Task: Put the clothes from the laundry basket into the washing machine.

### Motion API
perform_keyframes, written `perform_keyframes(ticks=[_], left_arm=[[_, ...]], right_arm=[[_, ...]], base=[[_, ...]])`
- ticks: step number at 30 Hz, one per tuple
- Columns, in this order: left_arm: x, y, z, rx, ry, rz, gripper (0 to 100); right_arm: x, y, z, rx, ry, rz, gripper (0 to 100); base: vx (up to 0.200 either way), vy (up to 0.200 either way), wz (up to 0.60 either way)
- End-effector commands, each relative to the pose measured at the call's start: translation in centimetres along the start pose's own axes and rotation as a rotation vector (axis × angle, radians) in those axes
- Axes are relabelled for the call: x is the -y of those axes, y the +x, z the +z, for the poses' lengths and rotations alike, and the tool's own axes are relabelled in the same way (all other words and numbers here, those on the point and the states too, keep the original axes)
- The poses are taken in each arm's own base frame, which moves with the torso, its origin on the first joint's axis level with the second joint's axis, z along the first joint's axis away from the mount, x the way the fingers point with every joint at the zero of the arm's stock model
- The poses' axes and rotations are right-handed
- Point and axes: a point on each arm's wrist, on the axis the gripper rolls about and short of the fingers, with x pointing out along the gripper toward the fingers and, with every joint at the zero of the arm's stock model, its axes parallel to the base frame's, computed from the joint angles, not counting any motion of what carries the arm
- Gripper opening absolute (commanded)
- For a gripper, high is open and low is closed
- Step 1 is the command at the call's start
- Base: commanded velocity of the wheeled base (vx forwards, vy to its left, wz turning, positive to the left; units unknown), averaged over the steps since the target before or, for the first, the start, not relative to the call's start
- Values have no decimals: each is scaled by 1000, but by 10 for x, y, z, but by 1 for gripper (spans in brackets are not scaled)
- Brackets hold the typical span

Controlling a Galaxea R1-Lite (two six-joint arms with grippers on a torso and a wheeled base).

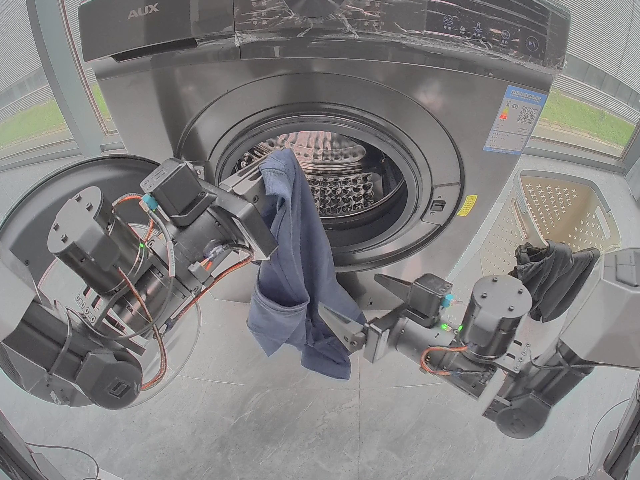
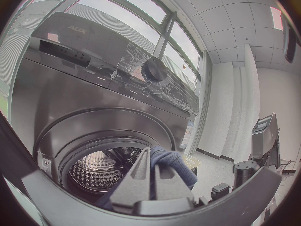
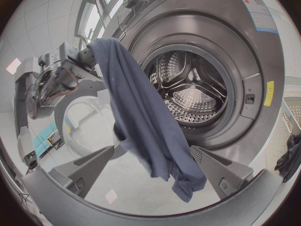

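A dark blue garment (image 1: pixel 297 261) hangs from my left gripper (image 1: pixel 262 173), which is shut on its top edge just in front of the left side of the washing machine's open drum (image 1: pixel 347 181). In the left wrist view the fingers (image 2: pixel 138 176) pinch the blue cloth (image 2: pixel 171 164) near the drum mouth (image 2: pixel 94 170). My right gripper (image 1: pixel 350 295) is open, low beside the garment's hanging hem. Seen from the right wrist, the garment (image 3: pixel 141 116) hangs between its spread fingers (image 3: pixel 219 170). A black garment (image 1: pixel 553 278) lies draped over the laundry basket's (image 1: pixel 567 208) rim.
The washing machine's round door (image 1: pixel 60 188) stands swung open to the left, behind my left arm. The beige laundry basket stands on the floor to the right of the machine. Grey tiled floor (image 1: pixel 267 415) lies in front.
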Motion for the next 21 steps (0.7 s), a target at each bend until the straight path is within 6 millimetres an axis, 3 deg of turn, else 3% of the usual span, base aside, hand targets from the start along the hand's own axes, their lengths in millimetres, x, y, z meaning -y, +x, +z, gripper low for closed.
perform_keyframes(ticks=[1, 13, 21], left_arm=[[6, -3, 4, 7, -5, -19, 0], [11, -5, 13, 29, -11, -40, 0], [20, -7, 21, 51, -26, -70, 0]], right_arm=[[6, 46, -20, 21, -5, -10, 100], [3, 82, -36, 60, -8, 12, 100], [8, 106, -33, 116, -7, -5, 100]], base=[[0, 0, 0], [0, 0, 0], [0, 0, 0]])
